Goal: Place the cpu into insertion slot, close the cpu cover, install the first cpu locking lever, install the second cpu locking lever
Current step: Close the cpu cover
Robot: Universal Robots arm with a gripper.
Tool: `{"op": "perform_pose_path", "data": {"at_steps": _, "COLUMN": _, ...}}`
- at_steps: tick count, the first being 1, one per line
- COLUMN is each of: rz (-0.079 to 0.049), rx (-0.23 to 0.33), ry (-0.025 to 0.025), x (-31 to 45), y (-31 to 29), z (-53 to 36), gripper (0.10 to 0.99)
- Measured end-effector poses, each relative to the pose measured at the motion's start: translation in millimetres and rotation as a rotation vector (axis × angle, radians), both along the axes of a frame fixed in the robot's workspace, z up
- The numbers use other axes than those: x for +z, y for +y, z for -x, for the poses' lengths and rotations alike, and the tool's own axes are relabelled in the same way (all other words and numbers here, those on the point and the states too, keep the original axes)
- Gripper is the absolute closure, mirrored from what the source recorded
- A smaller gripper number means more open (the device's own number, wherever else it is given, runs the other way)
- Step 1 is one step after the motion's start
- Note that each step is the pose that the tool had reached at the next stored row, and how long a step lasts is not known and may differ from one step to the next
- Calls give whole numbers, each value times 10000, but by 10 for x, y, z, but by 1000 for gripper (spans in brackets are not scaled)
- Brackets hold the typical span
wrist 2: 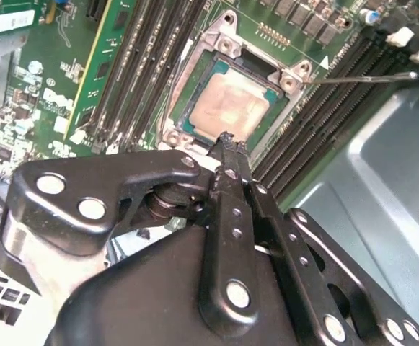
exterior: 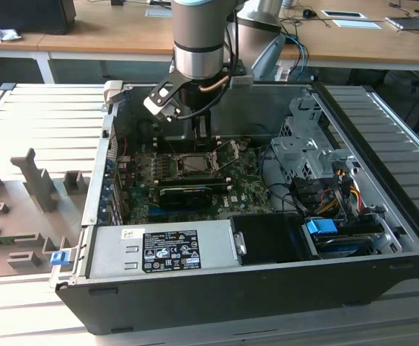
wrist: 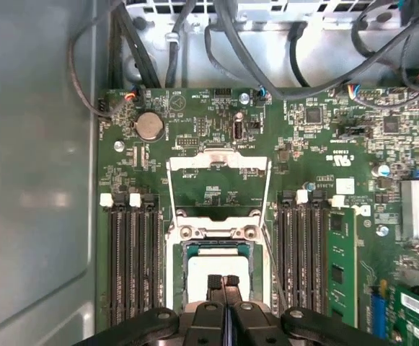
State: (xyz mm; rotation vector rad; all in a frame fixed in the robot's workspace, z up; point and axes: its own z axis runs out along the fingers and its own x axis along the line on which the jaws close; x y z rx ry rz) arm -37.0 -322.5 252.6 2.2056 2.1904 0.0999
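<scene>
Second wrist view — memory slots [wrist 2: 137, 72] flank the cpu [wrist 2: 232, 104] — gripper [wrist 2: 227, 144] close by.

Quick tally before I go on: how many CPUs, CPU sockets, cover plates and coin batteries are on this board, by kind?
Silvery-grey square cpu: 1
Metal-rimmed square insertion slot: 1
Thin silvery windowed cpu cover: 1
Round silver coin battery: 1
Total: 4

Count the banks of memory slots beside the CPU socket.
2. One bank flanks the insertion slot on one side, the other bank on the opposite side; none seems hidden.
</scene>
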Motion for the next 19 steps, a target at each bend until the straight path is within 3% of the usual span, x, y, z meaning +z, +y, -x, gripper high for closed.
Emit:
{"op": "perform_pose_path", "data": {"at_steps": 4, "rz": 2, "rx": 1, "ry": -2, "x": 114, "y": 2, "z": 0, "gripper": 980}}
{"op": "perform_pose_path", "data": {"at_steps": 10, "rz": 4, "rx": 1, "ry": 0, "x": 128, "y": 1, "z": -55, "gripper": 980}}
{"op": "perform_pose_path", "data": {"at_steps": 12, "rz": 7, "rx": 1, "ry": -1, "x": 206, "y": 2, "z": -55, "gripper": 980}}
{"op": "perform_pose_path", "data": {"at_steps": 14, "rz": 9, "rx": 2, "ry": 0, "x": 235, "y": 2, "z": -55, "gripper": 980}}
{"op": "perform_pose_path", "data": {"at_steps": 19, "rz": 8, "rx": 2, "ry": -2, "x": 238, "y": 4, "z": -124, "gripper": 980}}
